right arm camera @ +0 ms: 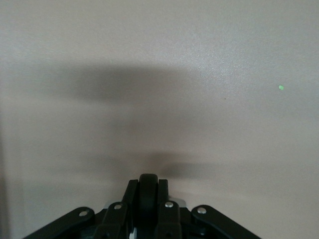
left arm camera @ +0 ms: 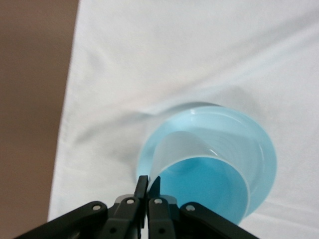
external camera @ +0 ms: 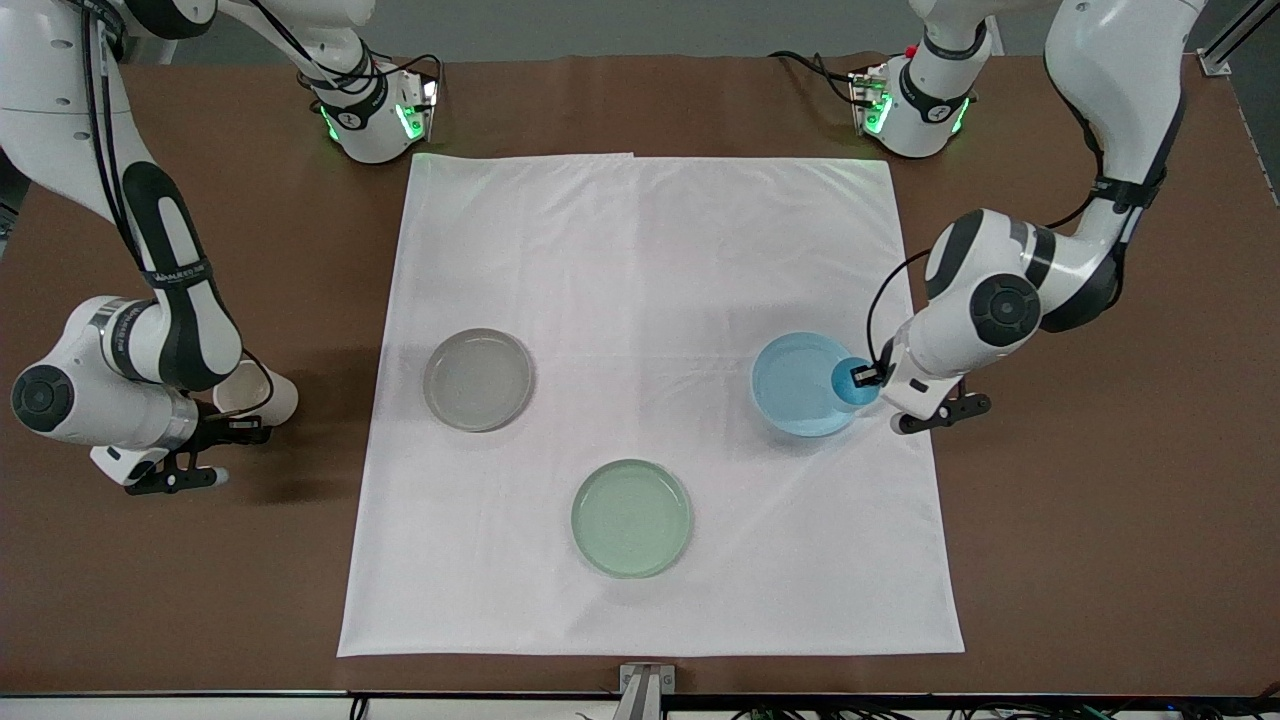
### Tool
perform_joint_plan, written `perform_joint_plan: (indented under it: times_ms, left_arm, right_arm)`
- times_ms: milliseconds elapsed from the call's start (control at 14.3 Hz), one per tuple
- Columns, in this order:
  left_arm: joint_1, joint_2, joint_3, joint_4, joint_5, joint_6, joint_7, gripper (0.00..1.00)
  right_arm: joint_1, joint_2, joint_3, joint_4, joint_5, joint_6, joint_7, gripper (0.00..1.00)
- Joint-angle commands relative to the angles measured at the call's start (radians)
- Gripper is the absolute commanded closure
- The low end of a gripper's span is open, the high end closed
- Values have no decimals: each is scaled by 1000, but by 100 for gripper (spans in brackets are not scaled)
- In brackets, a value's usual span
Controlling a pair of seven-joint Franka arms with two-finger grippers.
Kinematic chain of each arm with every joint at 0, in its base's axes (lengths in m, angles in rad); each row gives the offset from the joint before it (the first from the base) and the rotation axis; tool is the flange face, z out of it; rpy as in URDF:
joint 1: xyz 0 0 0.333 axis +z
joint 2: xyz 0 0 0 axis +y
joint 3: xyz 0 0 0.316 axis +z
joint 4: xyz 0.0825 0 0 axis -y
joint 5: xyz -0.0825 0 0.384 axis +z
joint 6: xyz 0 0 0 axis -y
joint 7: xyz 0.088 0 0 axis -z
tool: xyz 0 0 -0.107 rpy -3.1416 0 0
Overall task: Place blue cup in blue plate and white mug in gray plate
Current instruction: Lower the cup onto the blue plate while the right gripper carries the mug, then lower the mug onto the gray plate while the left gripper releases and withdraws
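Note:
My left gripper [external camera: 868,377] is shut on the rim of the blue cup [external camera: 852,384] and holds it over the blue plate [external camera: 798,385], at the plate's edge toward the left arm's end. In the left wrist view the fingertips [left arm camera: 142,183] pinch the cup's wall [left arm camera: 199,184], with the blue plate [left arm camera: 261,144] beneath. My right gripper [external camera: 238,427] is shut on the white mug [external camera: 256,393] over the bare brown table, off the cloth. In the right wrist view the mug's pale surface shows close in front of the fingers. The gray plate [external camera: 478,379] lies empty on the cloth.
A pale green plate [external camera: 632,517] lies on the white cloth [external camera: 650,250], nearer to the front camera than the other two plates. Brown table [external camera: 1080,520] surrounds the cloth. Both arm bases stand at the table's back edge.

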Motion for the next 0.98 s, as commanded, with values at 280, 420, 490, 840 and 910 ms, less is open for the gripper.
perform_joint_plan:
  times_ms: [280, 420, 490, 840, 910]
  left_arm:
    - [-72, 91, 0, 42, 18, 35, -118, 68]
    - [-67, 85, 2, 43, 18, 35, -118, 14]
    - [-57, 70, 0, 48, 20, 26, -112, 0]
    - [11, -33, 8, 161, 28, -84, -76, 0]
    - [23, -46, 8, 209, 31, -133, -22, 0]
  right_arm:
    - [226, -200, 9, 12, 1, -256, 305, 96]
    - [334, -196, 9, 9, 1, -251, 456, 96]
    - [389, -190, 9, 9, 3, -232, 529, 96]
    - [506, -95, 9, 5, 12, -57, 673, 96]
    - [506, -76, 9, 5, 23, -31, 673, 96]
